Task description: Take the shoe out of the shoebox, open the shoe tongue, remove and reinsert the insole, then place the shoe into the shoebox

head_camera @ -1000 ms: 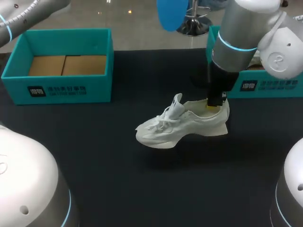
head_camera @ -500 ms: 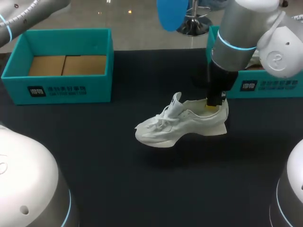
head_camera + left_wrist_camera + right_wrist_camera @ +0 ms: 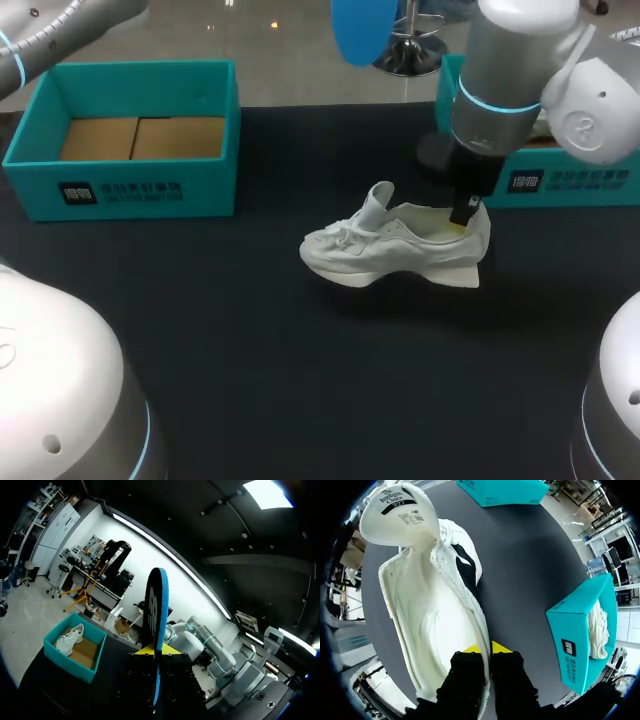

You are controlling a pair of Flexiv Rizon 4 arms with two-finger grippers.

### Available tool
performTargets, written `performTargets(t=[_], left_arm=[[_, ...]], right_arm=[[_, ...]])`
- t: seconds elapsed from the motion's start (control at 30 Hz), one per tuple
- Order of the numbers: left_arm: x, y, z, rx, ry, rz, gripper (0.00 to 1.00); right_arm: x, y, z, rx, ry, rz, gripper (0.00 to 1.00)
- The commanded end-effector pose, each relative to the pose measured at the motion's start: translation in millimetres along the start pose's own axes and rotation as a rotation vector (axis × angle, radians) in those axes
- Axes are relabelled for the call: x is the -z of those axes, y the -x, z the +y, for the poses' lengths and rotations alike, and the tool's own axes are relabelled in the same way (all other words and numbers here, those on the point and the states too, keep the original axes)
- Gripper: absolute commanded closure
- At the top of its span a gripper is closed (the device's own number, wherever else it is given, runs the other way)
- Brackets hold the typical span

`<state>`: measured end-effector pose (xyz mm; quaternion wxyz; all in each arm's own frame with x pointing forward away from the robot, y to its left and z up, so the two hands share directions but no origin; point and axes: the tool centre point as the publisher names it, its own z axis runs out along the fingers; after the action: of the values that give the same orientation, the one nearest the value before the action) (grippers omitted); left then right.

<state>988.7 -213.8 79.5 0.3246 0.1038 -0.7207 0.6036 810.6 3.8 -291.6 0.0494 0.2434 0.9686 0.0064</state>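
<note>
Shoe pinched at the heel, insole held clear: reinsertion is judged the risk.
Mid-table, the heel wall is nipped by the right gripper; so thin a hold could let the shoe be twisted or tipped. Farther off, the blue insole is clamped upright in the left gripper and could be snagged on the tongue.

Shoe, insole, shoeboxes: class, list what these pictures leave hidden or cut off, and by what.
Head view: right shoebox mostly behind the right arm; blue insole cut by the top edge.
Right wrist view: shoe toe hidden by its tongue.
Left wrist view: insole seen only at a slant.
</note>
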Motion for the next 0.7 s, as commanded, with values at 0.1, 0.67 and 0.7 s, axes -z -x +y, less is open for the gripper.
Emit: performTargets(t=[0.1, 0.67, 0.7], left_arm=[[0, -0.2, 1, -0.001, -0.003, 0.0, 1.0], [0, -0.2, 1, -0.001, -0.003, 0.0, 1.0], [0, -0.2, 1, -0.001, -0.003, 0.0, 1.0]], right_arm=[[4, -18.2, -10.2, -0.729, -0.153, -0.031, 1.0], [8, -28.4, -8.1, -0.866, -0.241, -0.021, 1.0], [8, -28.4, -8.1, -0.866, -0.241, -0.021, 1.0]])
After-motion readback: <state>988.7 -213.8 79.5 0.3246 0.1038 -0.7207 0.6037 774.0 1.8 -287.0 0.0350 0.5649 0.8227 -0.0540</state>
